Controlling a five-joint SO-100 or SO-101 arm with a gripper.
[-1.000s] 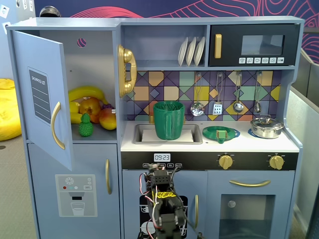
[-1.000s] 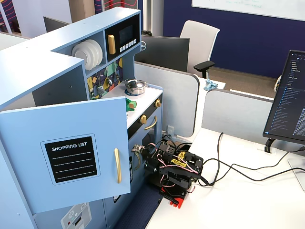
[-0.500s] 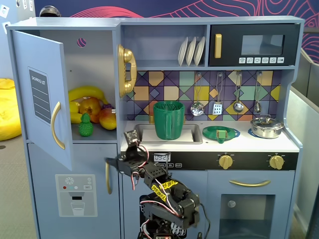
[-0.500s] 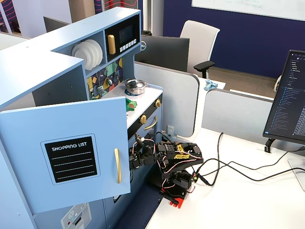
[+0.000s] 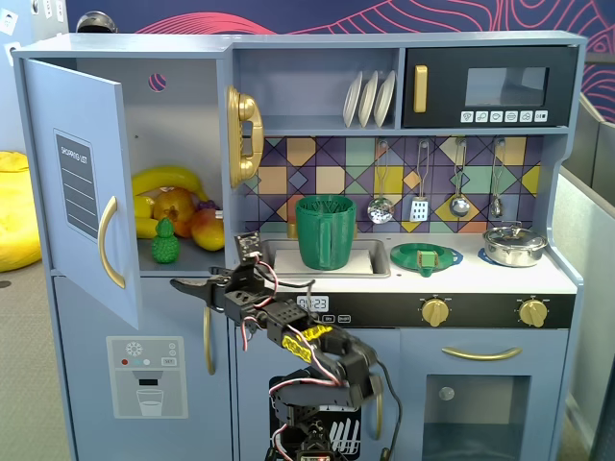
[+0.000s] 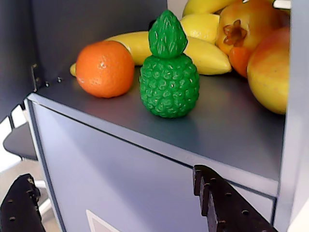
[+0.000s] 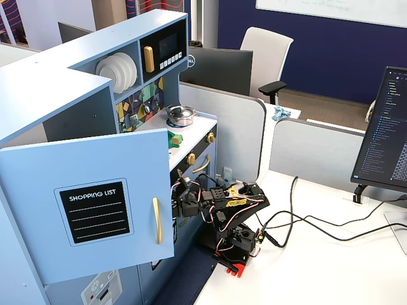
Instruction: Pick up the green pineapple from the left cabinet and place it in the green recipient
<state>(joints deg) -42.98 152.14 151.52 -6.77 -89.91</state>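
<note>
Fingers (image 6: 120, 208) spread wide just below the shelf edge, green pineapple (image 6: 169, 72) upright above them, apparently touching neither finger.

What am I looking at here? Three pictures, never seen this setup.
It is a small robot arm standing in front of a toy kitchen. One fixed view faces the kitchen head-on, another looks from the side across the desk, and the wrist view rides on the arm.

The arm's gripper is reaching toward the open left cabinet; its jaws stand apart and hold nothing. On the cabinet shelf stands a green pineapple, upright near the front edge, with an orange beside it and bananas behind. A tall green cup stands in the sink, with a green plate to its right in the head-on view.
</note>
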